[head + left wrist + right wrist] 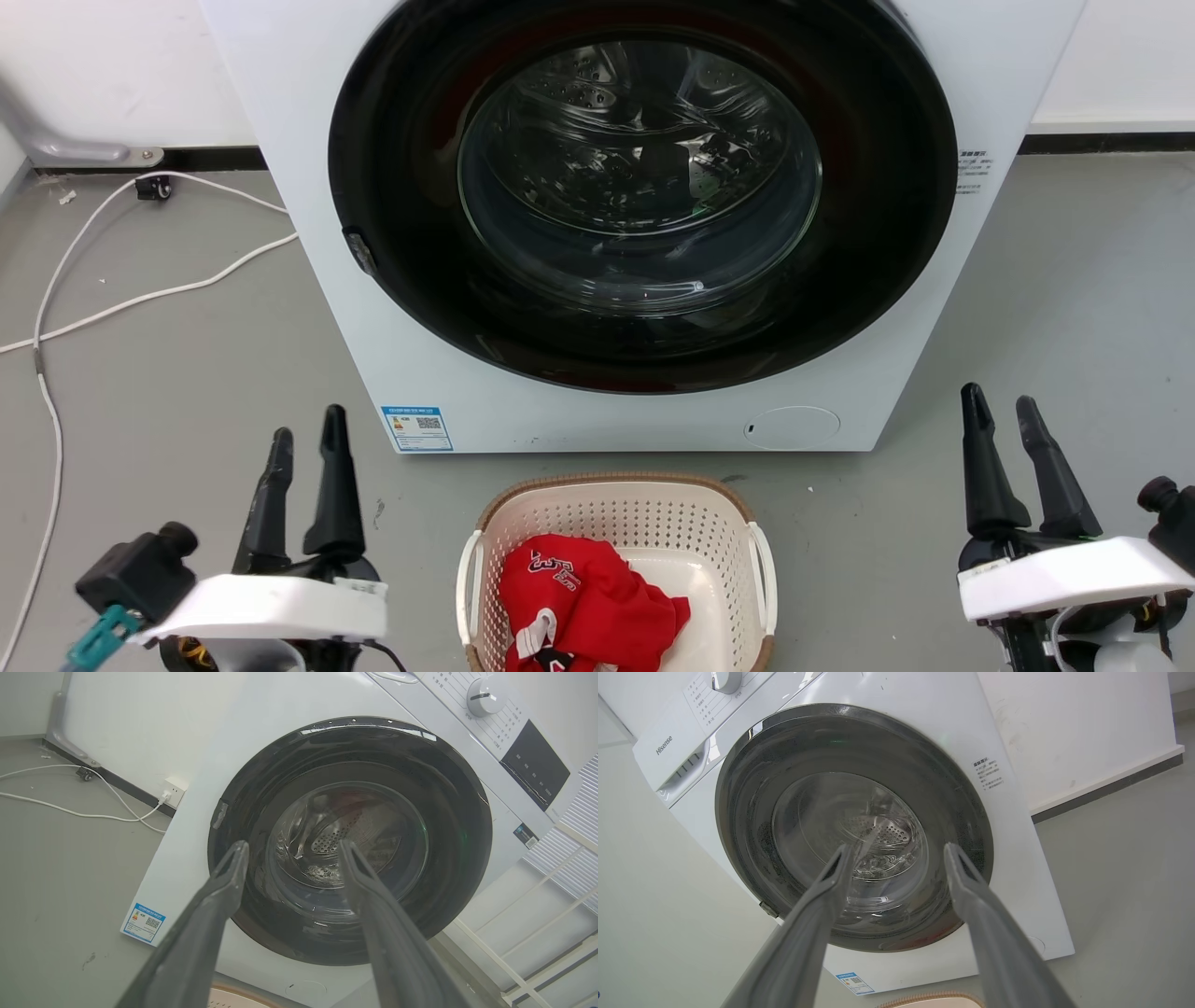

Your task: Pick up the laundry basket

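Observation:
The laundry basket (pixel 616 509), cream-white and perforated with a brown rim and white side handles, sits on the floor at bottom centre of the head view, holding a red garment (pixel 583 597). Its rim peeks in at the bottom edge of the left wrist view (pixel 233 996) and of the right wrist view (pixel 934 999). My left gripper (pixel 306 439) is open, left of the basket and apart from it. My right gripper (pixel 999 403) is open too, right of the basket and further from it. Both wrist views show spread fingers (pixel 224 877) (pixel 966 877) with nothing between them.
A white washing machine (pixel 355 308) with a dark round door (pixel 639 187) stands just behind the basket. White cables (pixel 140 299) lie on the grey floor at the left, running to a wall socket (pixel 174 789). A white rack (pixel 551 905) stands beside the machine.

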Controlling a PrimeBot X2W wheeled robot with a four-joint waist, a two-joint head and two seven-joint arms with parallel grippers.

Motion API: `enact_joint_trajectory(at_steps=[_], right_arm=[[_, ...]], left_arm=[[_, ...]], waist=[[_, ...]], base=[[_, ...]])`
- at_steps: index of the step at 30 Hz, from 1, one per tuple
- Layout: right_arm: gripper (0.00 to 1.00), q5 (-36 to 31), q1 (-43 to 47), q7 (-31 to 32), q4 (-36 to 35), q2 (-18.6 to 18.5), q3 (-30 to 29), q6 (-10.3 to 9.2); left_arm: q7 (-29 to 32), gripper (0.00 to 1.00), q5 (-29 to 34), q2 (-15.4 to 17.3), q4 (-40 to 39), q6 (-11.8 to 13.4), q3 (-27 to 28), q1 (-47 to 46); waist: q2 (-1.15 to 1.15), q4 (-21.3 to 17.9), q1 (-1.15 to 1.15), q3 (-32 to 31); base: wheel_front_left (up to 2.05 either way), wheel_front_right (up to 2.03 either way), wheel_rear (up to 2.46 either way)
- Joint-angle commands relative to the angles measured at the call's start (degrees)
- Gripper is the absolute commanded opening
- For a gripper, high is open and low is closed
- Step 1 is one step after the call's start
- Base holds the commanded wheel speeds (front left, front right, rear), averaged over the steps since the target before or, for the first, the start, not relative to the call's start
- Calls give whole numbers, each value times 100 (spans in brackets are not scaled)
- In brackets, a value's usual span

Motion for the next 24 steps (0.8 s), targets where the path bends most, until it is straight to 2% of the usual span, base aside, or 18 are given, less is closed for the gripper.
enact_joint_trajectory(at_steps=[1,5,10,11,24], right_arm=[[100,-303,29,-70,-70,-9,42,1],[100,-611,28,-135,-24,-8,106,1],[100,-973,72,-210,52,-7,102,1],[100,-973,72,-210,52,-7,102,1],[100,-1811,145,-395,316,-4,184,1]], left_arm=[[-68,100,444,17,-159,5,-122,5],[-129,100,1117,49,-264,117,-359,17],[-209,100,1636,241,-353,395,-772,43],[-209,100,1636,241,-353,395,-772,43],[-388,100,2311,752,-268,1114,-1675,26]], waist=[[0,-7,0,-2],[0,-27,0,0],[0,-41,0,-7],[0,-41,0,-7],[0,-45,0,-27]], base=[[0,0,0],[0,0,0],[0,0,0],[0,0,0],[0,0,0]])
